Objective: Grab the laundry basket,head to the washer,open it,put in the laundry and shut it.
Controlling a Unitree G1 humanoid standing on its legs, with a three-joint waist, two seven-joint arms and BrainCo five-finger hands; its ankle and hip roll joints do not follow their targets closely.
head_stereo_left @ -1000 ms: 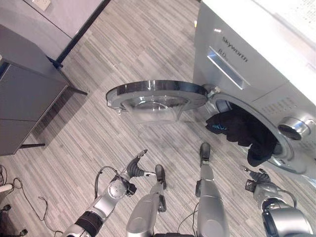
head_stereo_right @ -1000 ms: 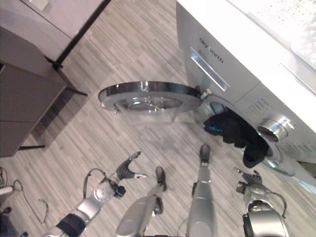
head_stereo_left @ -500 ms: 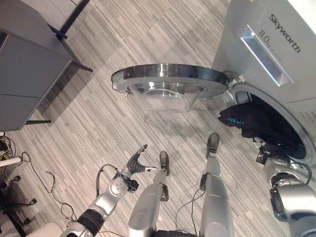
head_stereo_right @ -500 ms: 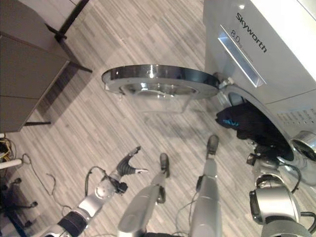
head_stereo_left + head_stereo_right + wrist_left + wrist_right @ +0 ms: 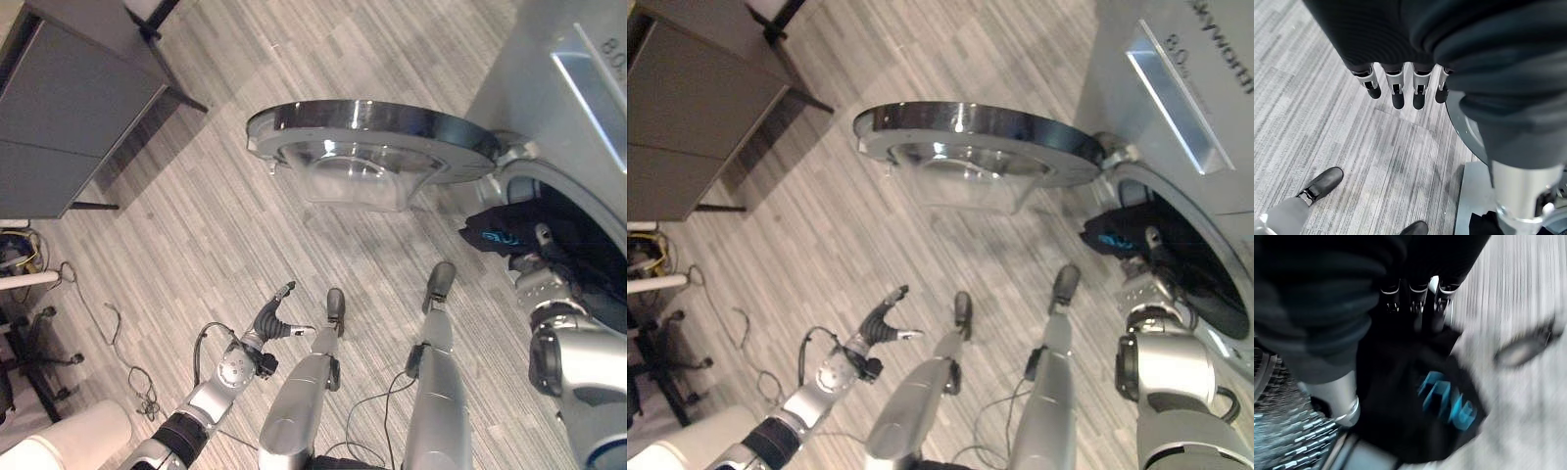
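The silver washer (image 5: 578,59) stands at the right with its round glass door (image 5: 377,132) swung wide open over the floor. Black laundry with a blue print (image 5: 500,230) lies bunched in the mouth of the drum, part of it drooping over the rim. My right hand (image 5: 534,274) is at the drum's mouth; its straight fingers (image 5: 1418,303) press on the black laundry (image 5: 1444,401). My left hand (image 5: 269,323) hangs low over the floor at the left, apart from the washer, fingers (image 5: 1398,90) straight and holding nothing.
A grey cabinet (image 5: 78,108) on thin black legs stands at the upper left. A black chair base (image 5: 20,343) and a white rounded object (image 5: 69,441) sit at the left edge. The open door spans the wooden floor (image 5: 196,225) ahead.
The camera has shifted toward the washer. My right hand has moved across to the black laundry in the drum's mouth. My left hand has kept its place.
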